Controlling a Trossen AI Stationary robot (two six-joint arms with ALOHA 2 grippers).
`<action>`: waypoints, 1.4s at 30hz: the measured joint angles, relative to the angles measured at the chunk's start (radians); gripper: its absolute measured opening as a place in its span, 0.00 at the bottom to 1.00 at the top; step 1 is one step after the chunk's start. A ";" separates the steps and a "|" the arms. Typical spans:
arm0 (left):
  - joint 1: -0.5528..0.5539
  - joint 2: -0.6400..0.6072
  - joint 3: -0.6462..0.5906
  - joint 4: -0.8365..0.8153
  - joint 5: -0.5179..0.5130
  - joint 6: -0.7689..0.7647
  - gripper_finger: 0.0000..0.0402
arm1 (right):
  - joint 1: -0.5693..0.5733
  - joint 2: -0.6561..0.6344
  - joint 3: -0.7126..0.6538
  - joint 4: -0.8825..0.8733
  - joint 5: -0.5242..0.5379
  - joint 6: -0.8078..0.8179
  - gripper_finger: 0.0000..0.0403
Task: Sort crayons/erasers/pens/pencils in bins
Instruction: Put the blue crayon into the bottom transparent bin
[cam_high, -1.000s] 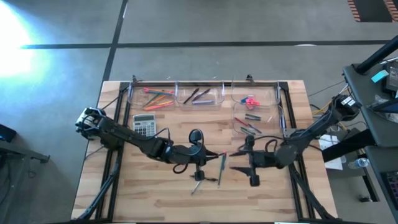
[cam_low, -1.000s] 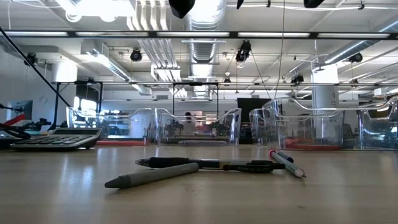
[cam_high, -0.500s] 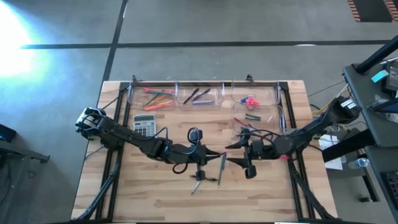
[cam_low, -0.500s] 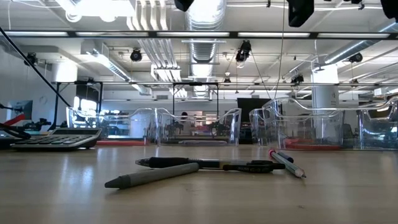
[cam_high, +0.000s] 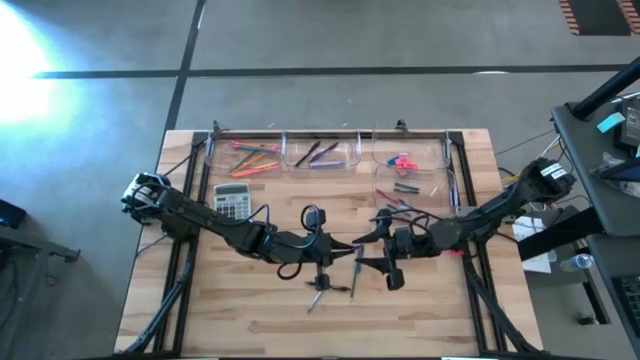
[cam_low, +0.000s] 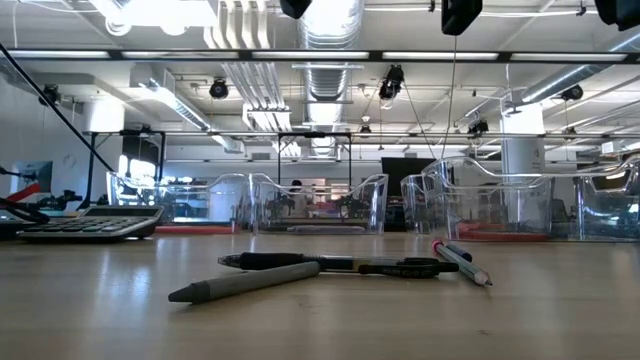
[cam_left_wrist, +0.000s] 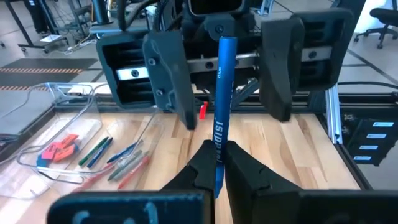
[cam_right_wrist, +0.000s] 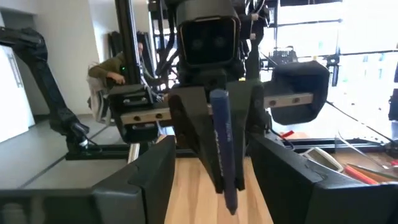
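Since the earlier frames the right gripper (cam_high: 370, 252) has moved toward the table's middle and now faces the left gripper (cam_high: 338, 248) closely, while the left arm has stayed in place. Between them is a blue pen (cam_left_wrist: 219, 118), pinched by the left gripper's fingers (cam_left_wrist: 249, 168), which are pressed together on its lower end; the pen stands out in front of them. In the right wrist view the same pen (cam_right_wrist: 222, 149) stands upright and sits between the right gripper's two spread fingers (cam_right_wrist: 146, 180), which are on either side of it and do not yet touch it.

On the wood under the grippers, loose pens (cam_low: 330, 264) lie together with one grey pen (cam_low: 245, 282) and a thin pencil (cam_low: 462, 262) with a red end. The table (cam_high: 250, 310) carries four clear bins (cam_high: 320, 152) along its far edge and right side: bright pencils (cam_high: 255, 158) in the left one, dark pens (cam_high: 318, 152) in the next, pink erasers (cam_high: 402, 161) in the right one. A grey calculator (cam_high: 232, 200) lies near the left arm.
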 joint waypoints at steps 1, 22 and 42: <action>0.000 0.000 -0.001 -0.001 0.000 0.000 0.00 | 0.000 -0.001 0.000 0.004 0.000 0.005 0.49; 0.000 0.000 -0.004 -0.003 -0.003 -0.004 0.03 | -0.017 0.011 0.000 -0.012 0.027 0.012 0.05; -0.002 -0.066 -0.017 -0.139 -0.082 -0.057 0.47 | -0.018 -0.356 -0.002 -1.201 0.576 0.548 0.05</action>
